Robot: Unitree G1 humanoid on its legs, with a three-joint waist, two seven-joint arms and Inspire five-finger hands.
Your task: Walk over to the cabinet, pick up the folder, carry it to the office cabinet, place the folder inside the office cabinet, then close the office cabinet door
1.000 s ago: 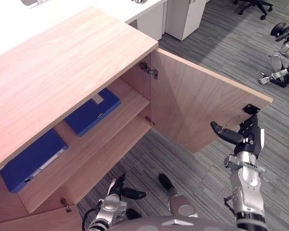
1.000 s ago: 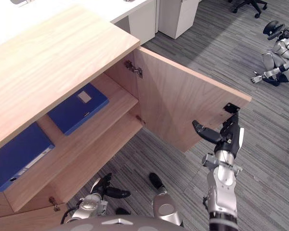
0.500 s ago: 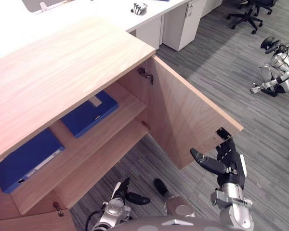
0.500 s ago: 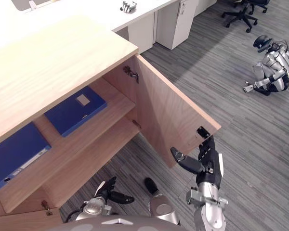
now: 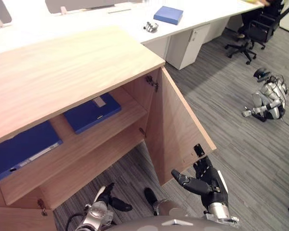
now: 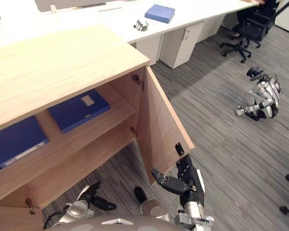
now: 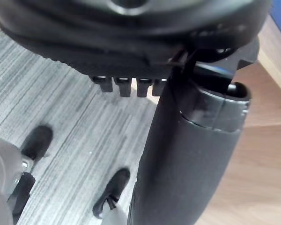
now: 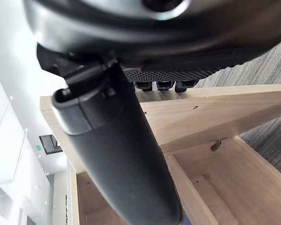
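Pushing cabinet door (image 5: 176,130) further closed, right hand (image 5: 209,185) outstretched, left hand (image 5: 103,196) slack below

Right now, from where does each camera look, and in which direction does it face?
Left eye view: on the head, looking down at the open cabinet, its door and blue folders on its shelf; the right hand is at the door's free edge, the left hand hangs low.
Right eye view: beside it on the head; the two share the scene.
Left wrist view: on the left wrist, looking along that hand at the carpet.
Right wrist view: on the right wrist, looking along that hand at the door's edge.
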